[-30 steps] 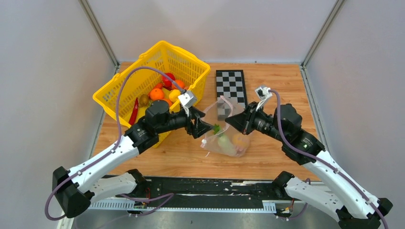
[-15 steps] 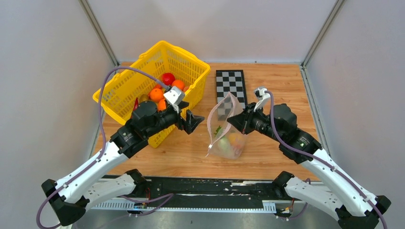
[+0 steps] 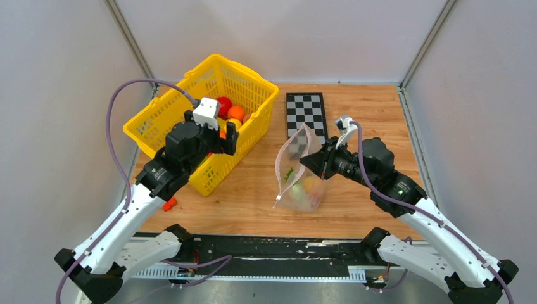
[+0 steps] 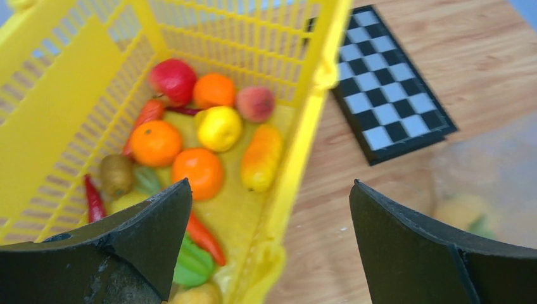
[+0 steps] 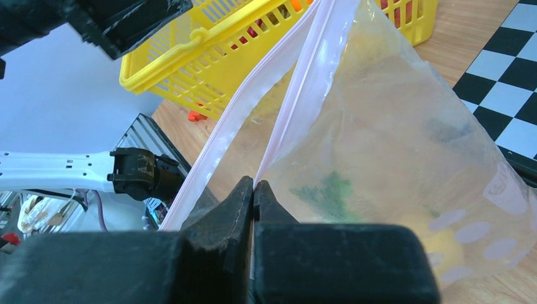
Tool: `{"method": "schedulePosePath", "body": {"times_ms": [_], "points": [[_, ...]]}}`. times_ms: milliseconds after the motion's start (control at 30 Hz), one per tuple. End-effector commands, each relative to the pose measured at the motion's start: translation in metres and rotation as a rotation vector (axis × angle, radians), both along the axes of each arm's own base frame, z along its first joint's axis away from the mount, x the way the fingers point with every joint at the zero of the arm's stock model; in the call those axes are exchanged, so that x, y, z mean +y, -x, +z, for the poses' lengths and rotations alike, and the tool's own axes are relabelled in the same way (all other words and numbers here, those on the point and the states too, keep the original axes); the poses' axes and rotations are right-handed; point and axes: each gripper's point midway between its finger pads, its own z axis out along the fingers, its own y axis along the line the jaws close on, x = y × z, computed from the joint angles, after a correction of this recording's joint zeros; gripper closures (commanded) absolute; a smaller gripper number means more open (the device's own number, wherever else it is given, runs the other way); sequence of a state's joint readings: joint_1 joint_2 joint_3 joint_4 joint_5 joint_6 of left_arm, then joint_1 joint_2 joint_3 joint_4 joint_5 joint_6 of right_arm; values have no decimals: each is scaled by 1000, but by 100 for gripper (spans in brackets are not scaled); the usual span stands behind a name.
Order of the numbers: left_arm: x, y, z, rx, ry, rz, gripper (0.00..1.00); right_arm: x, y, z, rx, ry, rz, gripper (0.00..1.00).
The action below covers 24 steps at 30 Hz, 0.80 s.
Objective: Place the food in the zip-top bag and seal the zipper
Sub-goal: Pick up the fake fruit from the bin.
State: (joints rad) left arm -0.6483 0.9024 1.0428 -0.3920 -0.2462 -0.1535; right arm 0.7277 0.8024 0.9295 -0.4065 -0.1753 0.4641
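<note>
From above, your left fingers (image 3: 229, 138) hang spread over the basket (image 3: 166, 119) at the worktop's (image 3: 370, 111) rear-left corner while your right fingers (image 3: 311, 162) pinch the bag (image 3: 292, 152), food (image 3: 305, 189) inside, mid-worktop; the left wrist shows wide-open fingers above the basket; the right wrist shows fingers clamped on the zipper (image 5: 294, 101).

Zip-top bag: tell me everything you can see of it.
The zip-top bag is clear, crinkly plastic with pale dots and a pinkish zipper along its mouth. It stands upright with the mouth open, unsealed. The right gripper is shut on one lip of the mouth and holds it up; the bottom seems to rest on the wooden table. Inside lies food: yellow and orange pieces and something green.
</note>
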Motion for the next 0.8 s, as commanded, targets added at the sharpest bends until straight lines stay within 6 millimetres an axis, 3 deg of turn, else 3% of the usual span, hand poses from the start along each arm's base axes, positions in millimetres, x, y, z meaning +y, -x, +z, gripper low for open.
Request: {"method": "schedulePosePath", "body": {"times_ms": [0, 167, 400, 633, 767], "points": [[38, -15, 4, 36, 0, 149, 0, 3, 2, 23, -74, -36, 32, 100], [77, -37, -15, 124, -15, 298, 0, 4, 2, 23, -68, -32, 33, 100], [101, -57, -59, 306, -61, 392, 0, 4, 1, 22, -52, -40, 26, 100], [114, -78, -90, 403, -56, 467, 0, 3, 1, 21, -45, -40, 18, 100], [104, -89, -110, 458, -58, 408, 0, 2, 1, 21, -44, -37, 14, 100]]}}
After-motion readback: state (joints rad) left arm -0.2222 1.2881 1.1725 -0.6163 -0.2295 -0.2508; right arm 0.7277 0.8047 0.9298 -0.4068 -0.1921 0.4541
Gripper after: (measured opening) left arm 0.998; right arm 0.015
